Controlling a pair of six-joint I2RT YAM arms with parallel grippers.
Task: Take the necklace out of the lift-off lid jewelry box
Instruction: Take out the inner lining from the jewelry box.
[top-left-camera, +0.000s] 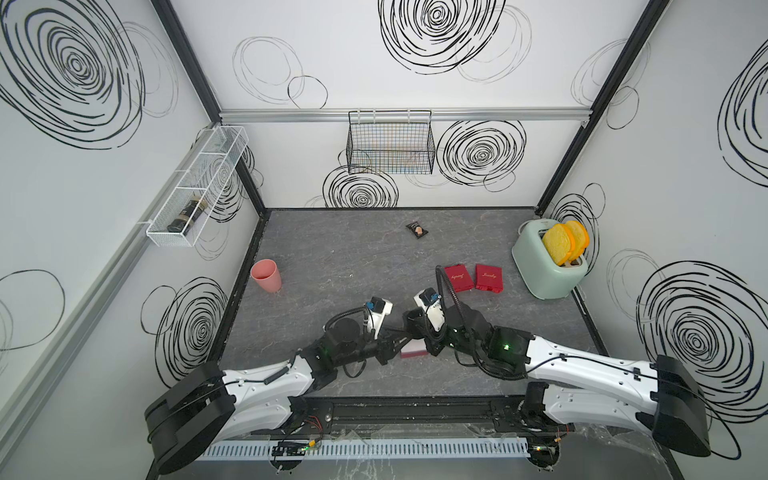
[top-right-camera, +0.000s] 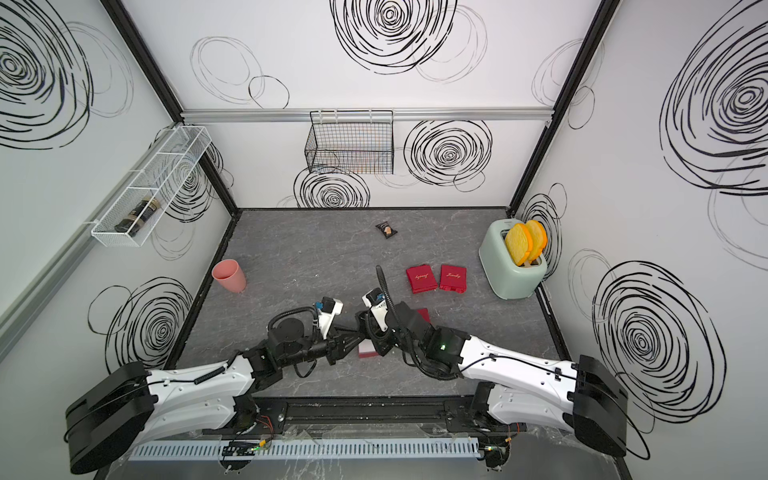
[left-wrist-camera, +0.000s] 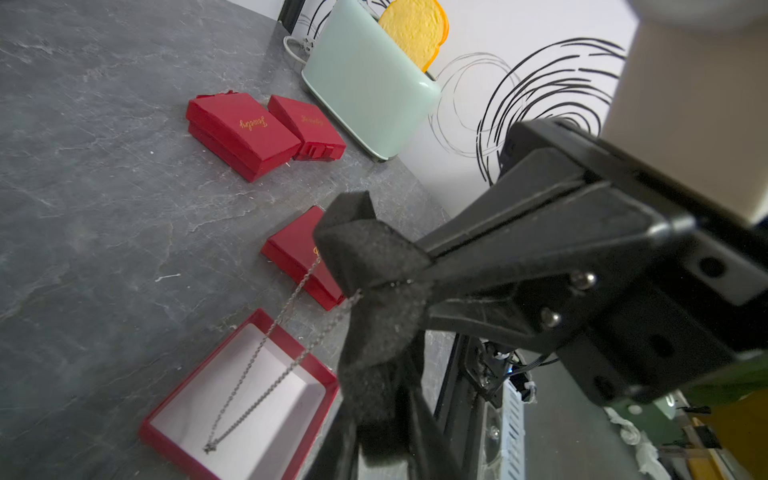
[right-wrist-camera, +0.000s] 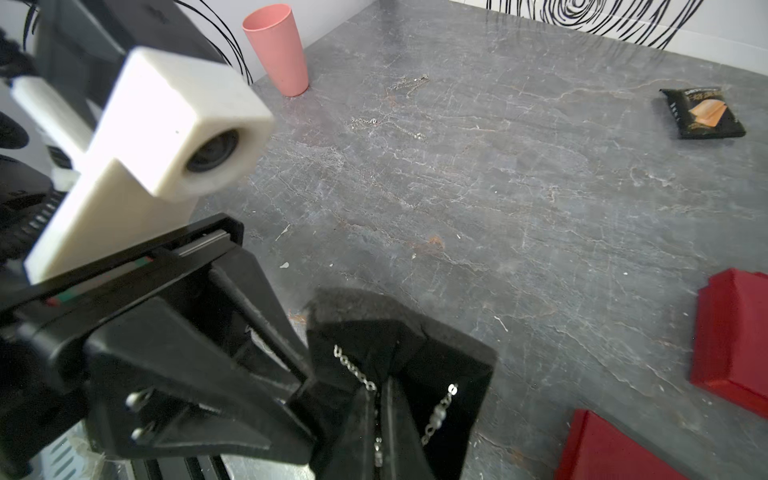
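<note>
1. Standing upright at the left edge of the table (top-left-camera: 332, 257) in both top views is a pink cup (top-left-camera: 266, 276), well apart from my arms.
2. My left gripper (right-wrist-camera: 305, 380) shows low and left of centre in the right wrist view. Its jaws are drawn near together and touch the foam beside them, but I cannot tell if they hold the chain.
3. My right gripper (right-wrist-camera: 384, 399) is closed tight, with the box's black foam insert pinched between its jaws.
4. In the left wrist view the necklace hangs in two strands from this insert into the open box base (left-wrist-camera: 174, 455) at the lower left; its low end reaches the white lining.
5. The red lid (left-wrist-camera: 291, 249) lies just beside the base, above it in that frame.
6. Right of centre in both top views lie one red box (top-left-camera: 459, 277) and a second red box (top-left-camera: 489, 277), then the toaster (top-left-camera: 536, 266) at the far right.
</note>
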